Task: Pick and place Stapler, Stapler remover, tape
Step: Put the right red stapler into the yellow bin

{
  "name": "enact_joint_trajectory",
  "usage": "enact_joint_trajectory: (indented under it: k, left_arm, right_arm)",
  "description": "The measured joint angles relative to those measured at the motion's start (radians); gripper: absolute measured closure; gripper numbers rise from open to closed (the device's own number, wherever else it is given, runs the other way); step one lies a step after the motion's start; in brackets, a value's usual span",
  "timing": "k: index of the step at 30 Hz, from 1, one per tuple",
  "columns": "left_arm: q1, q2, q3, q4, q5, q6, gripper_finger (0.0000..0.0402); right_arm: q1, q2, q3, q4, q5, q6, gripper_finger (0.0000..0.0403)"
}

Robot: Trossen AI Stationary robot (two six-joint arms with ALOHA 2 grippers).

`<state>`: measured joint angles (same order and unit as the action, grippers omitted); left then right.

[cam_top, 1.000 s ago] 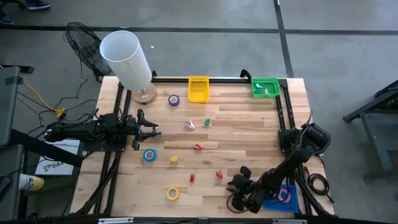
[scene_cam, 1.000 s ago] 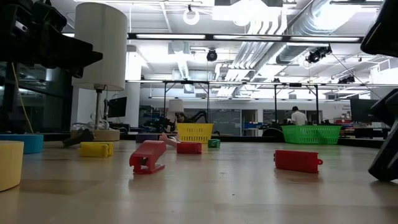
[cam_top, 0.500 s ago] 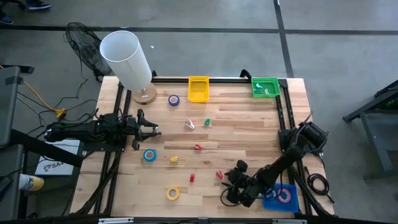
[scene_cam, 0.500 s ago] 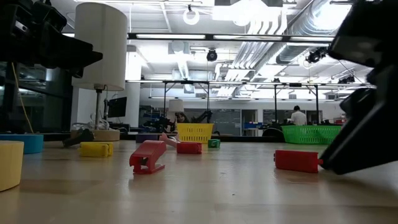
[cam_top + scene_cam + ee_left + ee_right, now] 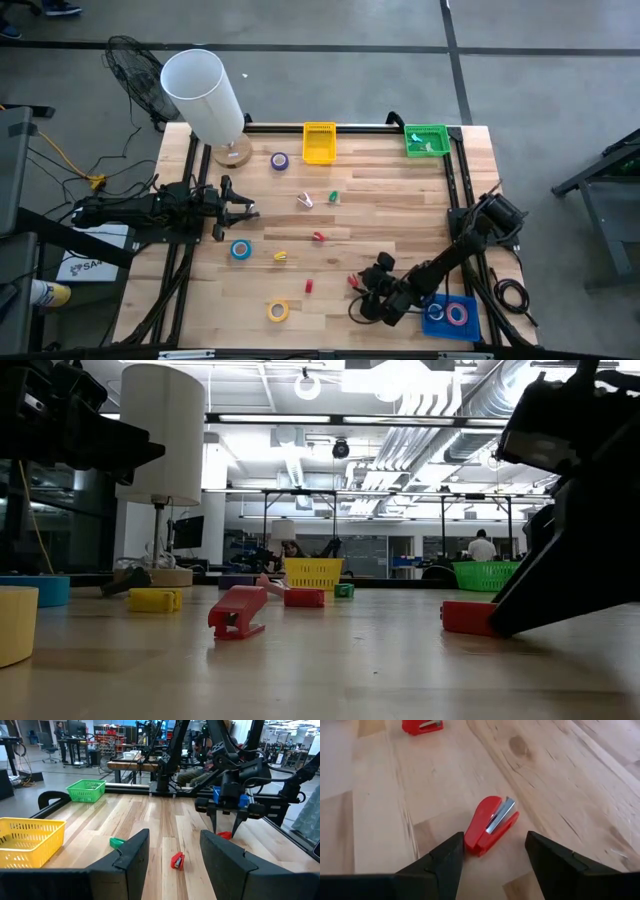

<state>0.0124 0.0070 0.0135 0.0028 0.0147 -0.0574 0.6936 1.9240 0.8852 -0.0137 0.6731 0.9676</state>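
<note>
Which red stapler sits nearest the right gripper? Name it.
The red stapler right in front of the open right gripper, near the table's front right; the other red ones lie farther left.

One camera looks straight down on the whole table [image 5: 400, 200]; another sits at tabletop height, facing the room. Both wrist cameras share the red stapler [image 5: 490, 825].

Bright, even overhead light, soft shadows, and blurred foreground in the low view.

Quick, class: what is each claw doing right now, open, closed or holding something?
Left claw: open, empty, at the table's left edge.
Right claw: open, empty, just over a small red stapler.
</note>
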Motion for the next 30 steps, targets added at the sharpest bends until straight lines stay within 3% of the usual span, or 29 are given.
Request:
enact_joint_trajectory:
  k: [18,30]
  left_arm:
    - [0.000,0.000,0.000,0.000,0.000,0.000,0.0227]
    - [0.000,0.000,0.000,0.000,0.000,0.000,0.0227]
  right_arm:
    - [-0.049,-0.001,0.002,-0.066,-0.003,0.018,0.0194]
    - [-0.041,-0.005,0.003,-0.115,-0.103,-0.082,0.0222]
